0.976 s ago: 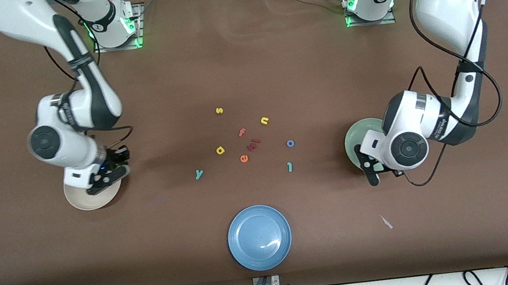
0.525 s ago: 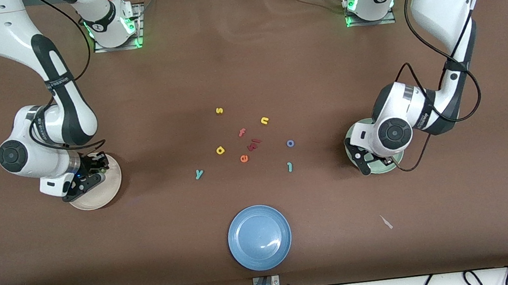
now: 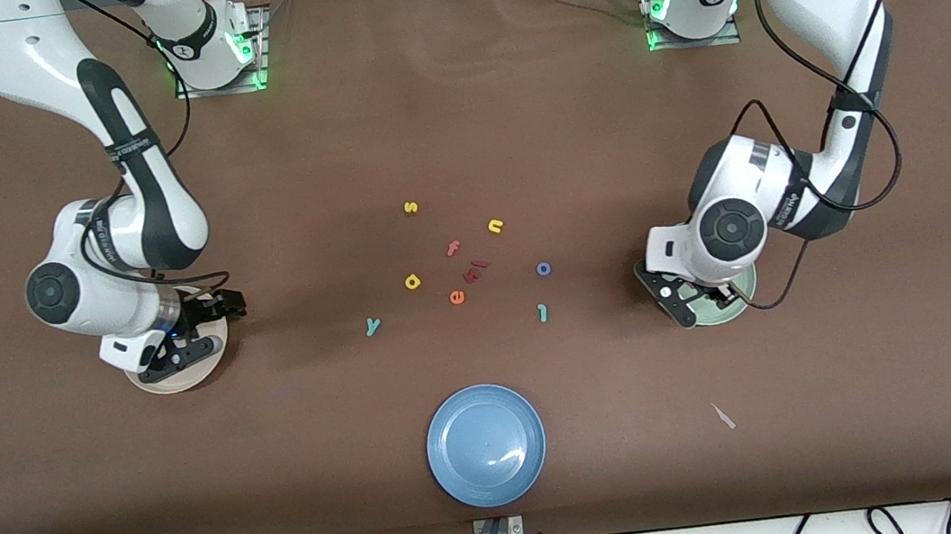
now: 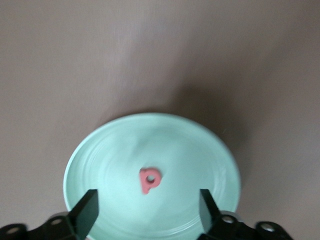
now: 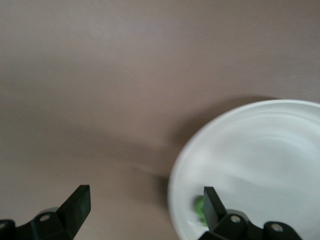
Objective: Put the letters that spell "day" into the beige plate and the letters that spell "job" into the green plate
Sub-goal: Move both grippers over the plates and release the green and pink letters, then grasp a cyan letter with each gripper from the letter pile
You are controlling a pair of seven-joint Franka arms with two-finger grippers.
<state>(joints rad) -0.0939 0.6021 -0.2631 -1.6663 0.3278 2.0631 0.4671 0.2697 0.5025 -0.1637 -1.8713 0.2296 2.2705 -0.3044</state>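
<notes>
My left gripper (image 4: 147,212) hangs open over the green plate (image 4: 100,150), and a salmon "b" (image 4: 149,180) lies loose in the plate between the spread fingers. My right gripper (image 5: 145,205) is open above the rim of the beige plate (image 5: 260,150). A green letter (image 5: 199,207) lies in that plate, half hidden by one finger. On the table between the plates lie a yellow looped letter (image 3: 413,282), a teal "y" (image 3: 372,325), a blue "o" (image 3: 544,268) and a teal "j" (image 3: 542,313). In the front view the left gripper (image 3: 676,298) covers much of the green plate (image 3: 730,309), and the right gripper (image 3: 192,340) covers much of the beige plate (image 3: 172,384).
A yellow "s" (image 3: 410,207), a yellow "n" (image 3: 496,225), a salmon "f" (image 3: 453,248), a dark red piece (image 3: 476,269) and an orange "e" (image 3: 457,297) lie among the letters. A blue plate (image 3: 486,444) sits nearest the front camera, a small white scrap (image 3: 723,416) beside it.
Both grippers have opened over their plates; the salmon "b" and the green letter now lie loose. The right hand has stayed about where it was.
</notes>
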